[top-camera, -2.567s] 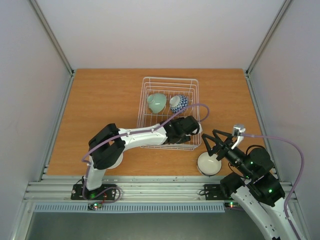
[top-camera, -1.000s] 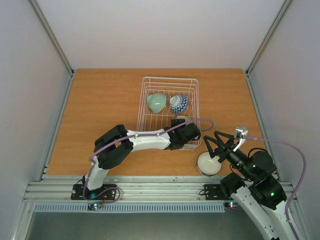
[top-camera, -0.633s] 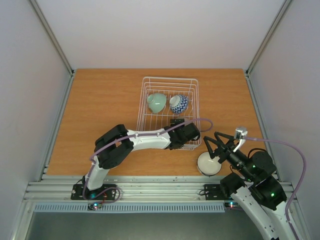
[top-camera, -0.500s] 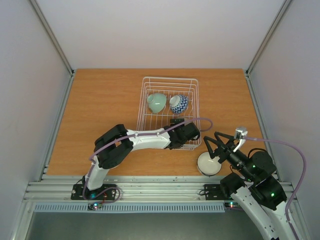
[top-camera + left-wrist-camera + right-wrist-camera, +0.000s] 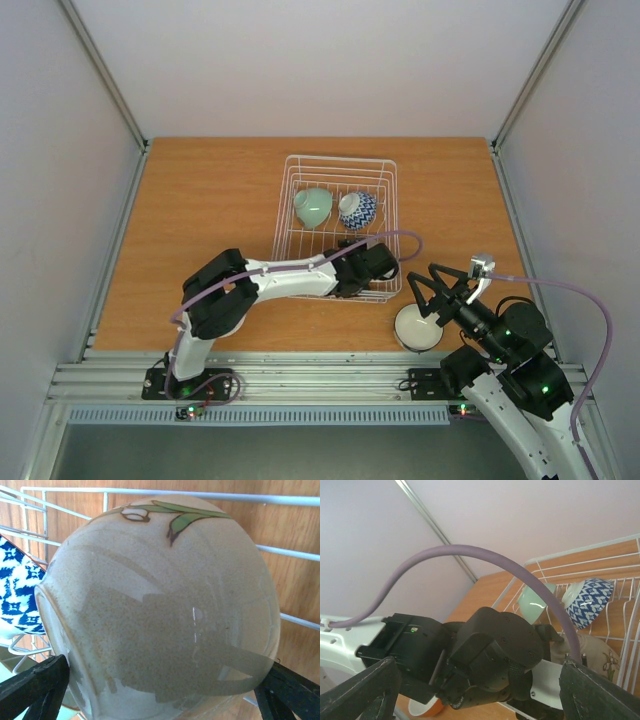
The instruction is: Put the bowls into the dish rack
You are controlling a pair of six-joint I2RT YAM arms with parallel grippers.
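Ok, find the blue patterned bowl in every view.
Top external: blue patterned bowl in the far right of the dish rack, beside the green bowl.
Left wrist: at the left edge, behind the beige bowl.
Right wrist: right of centre, inside the wires.
Shared landmark: the dish rack's white wires.

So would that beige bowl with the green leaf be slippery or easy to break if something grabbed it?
Probably slippery: the beige bowl shows glossy glare, like glazed ceramic. Likely stiff and breakable if knocked against the dish rack wires. Its round side suggests it could roll or rock.
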